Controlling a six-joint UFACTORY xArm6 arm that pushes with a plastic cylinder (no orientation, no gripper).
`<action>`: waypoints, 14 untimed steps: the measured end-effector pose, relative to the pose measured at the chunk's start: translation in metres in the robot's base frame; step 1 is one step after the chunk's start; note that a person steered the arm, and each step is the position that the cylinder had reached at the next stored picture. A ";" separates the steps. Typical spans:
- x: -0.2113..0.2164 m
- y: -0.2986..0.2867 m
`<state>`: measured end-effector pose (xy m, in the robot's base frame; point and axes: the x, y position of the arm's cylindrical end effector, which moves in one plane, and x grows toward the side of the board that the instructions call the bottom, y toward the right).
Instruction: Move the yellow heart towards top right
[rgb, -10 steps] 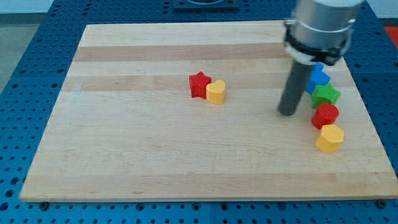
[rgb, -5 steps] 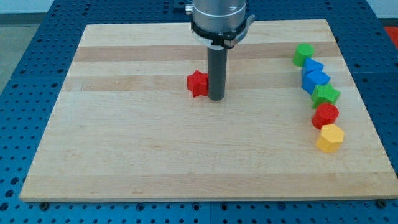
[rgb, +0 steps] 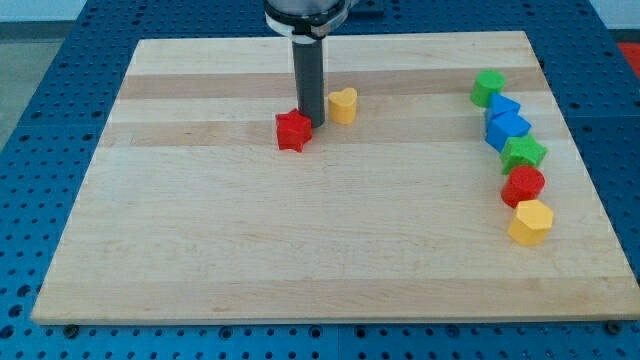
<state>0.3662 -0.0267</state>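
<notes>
My rod stands upright, my tip (rgb: 311, 122) wedged between the red star (rgb: 293, 131) at its left and the yellow heart (rgb: 343, 105) at its upper right, holding nothing.

**What lies around my work surface**

Under me sits a pale wooden board (rgb: 330, 250) of glued planks, its grain bands running from nine o'clock to three o'clock. Around it on every side I see a blue perforated metal table (rgb: 50, 110) studded with regular rows of small holes. At ten o'clock a patch of lighter grey surface shows. Light is even, with soft shadows.
</notes>
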 end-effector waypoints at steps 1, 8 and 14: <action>-0.008 0.020; -0.028 0.088; -0.064 0.116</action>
